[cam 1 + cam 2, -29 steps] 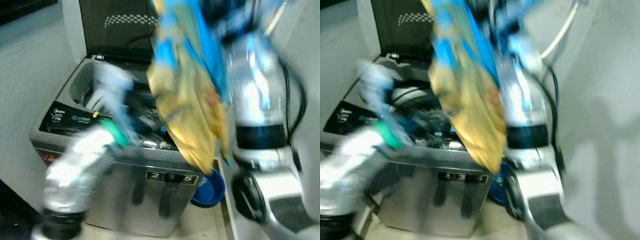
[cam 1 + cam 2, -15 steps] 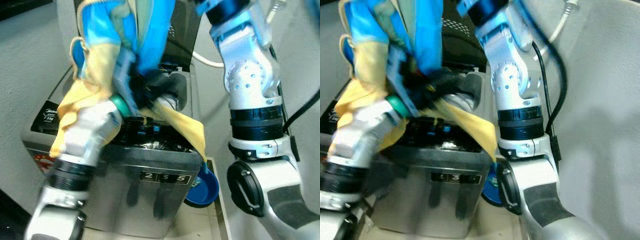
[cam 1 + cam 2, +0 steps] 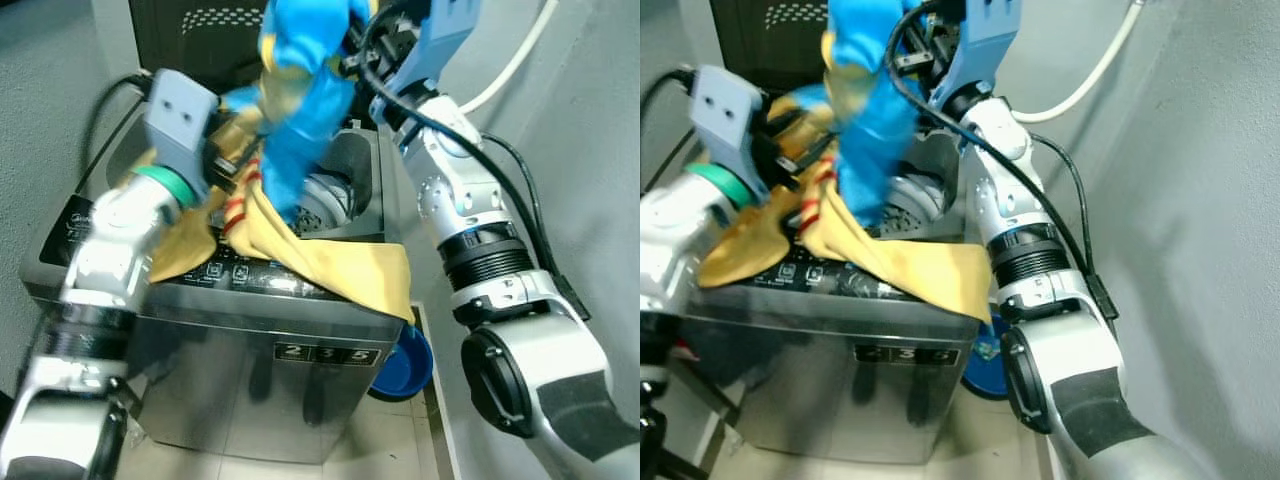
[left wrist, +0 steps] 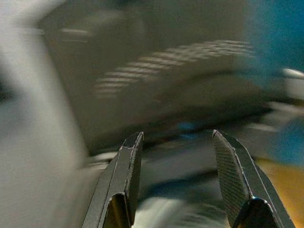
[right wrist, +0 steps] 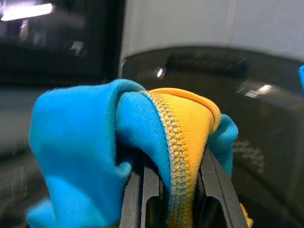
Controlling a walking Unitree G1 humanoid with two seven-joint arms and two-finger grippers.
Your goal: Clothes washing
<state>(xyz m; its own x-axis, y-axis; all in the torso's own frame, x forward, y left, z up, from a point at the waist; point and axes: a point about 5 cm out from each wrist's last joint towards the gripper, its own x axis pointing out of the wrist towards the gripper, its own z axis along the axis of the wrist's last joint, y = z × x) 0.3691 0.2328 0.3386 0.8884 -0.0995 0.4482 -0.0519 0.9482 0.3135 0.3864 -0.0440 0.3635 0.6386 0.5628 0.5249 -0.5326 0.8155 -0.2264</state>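
A blue and yellow garment point(image 3: 298, 120) hangs over the open tub of a top-load washing machine point(image 3: 300, 335). My right gripper point(image 5: 173, 159) is above the tub and shut on the garment's bunched blue and yellow stitched seam. The yellow part point(image 3: 340, 268) lies draped across the machine's front control panel and hangs over its right front corner. My left gripper point(image 4: 175, 135) is open with nothing between its fingers. It reaches in from the left rim, close against the hanging cloth point(image 3: 855, 130). The tub's inside is mostly hidden by the garment.
The machine's dark lid point(image 3: 190, 40) stands raised at the back. A blue basin point(image 3: 405, 365) sits on the floor by the machine's right front corner. A white hose point(image 3: 515, 65) runs along the grey wall on the right, close to my right arm.
The view has shifted. The garment has come down from in front of the camera, and its yellow part now lies over the front panel. My left arm has swung across to the left rim.
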